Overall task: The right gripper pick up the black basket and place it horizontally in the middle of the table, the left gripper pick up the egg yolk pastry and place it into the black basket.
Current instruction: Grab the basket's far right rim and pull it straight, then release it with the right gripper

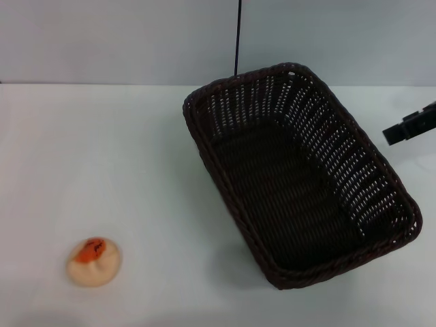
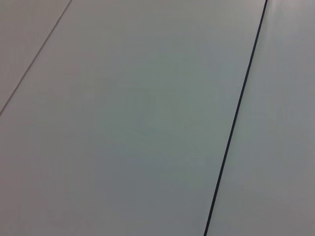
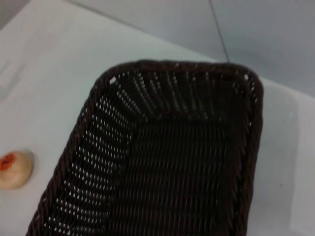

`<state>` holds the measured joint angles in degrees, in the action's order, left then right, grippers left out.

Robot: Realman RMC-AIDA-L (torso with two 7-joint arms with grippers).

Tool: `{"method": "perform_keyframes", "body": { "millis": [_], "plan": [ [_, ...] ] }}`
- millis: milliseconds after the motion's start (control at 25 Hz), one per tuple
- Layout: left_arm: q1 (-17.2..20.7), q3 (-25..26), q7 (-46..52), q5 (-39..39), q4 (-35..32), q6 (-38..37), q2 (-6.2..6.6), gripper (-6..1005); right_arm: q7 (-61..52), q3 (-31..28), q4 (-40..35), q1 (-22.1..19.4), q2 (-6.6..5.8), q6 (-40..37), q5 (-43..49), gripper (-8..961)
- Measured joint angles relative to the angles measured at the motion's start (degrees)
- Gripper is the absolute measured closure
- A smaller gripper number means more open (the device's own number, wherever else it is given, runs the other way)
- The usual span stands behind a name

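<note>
Sitting slantwise on the white worktop (image 1: pixel 102 150), the black basket (image 1: pixel 300 177) and a small pastry wait well apart.

The basket lies empty and upright in the right half, one short end toward the far edge, the other toward the near right corner. The right tool (image 1: pixel 409 126) hangs at the right edge just beside the basket's rim; whether it is open I cannot tell. The egg yolk pastry (image 1: pixel 93 261) rests near the near left corner.

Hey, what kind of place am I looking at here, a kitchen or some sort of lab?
Probably a robot test bench, not a kitchen: a plain white flat table against a bare grey wall, holding only a dark woven wicker basket and a small cream dome-shaped pastry, with a black robot claw at the right edge.
</note>
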<state>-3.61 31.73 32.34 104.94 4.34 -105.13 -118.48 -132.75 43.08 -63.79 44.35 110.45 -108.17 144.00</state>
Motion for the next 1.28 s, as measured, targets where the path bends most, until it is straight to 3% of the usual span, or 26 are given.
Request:
{"method": "perform_keyframes", "body": {
  "millis": [440, 1120, 1280],
  "plan": [
    [-0.43, 0.01, 0.1, -0.06, 0.15, 0.03, 0.0, 364, -0.24, 4.45, 10.88, 3.94, 0.76, 7.56, 3.86, 260],
    [-0.51, 0.04, 0.09, -0.14, 0.22, -0.03, -0.09, 369, 0.33, 10.16, 15.76, 4.45, 2.37, 11.08, 4.02, 265],
    [-0.43, 0.08, 0.09, -0.21, 0.24, -0.07, -0.09, 370, 0.48, 9.84, 15.55, 3.94, 2.47, 11.33, 4.03, 408]
  ]
}}
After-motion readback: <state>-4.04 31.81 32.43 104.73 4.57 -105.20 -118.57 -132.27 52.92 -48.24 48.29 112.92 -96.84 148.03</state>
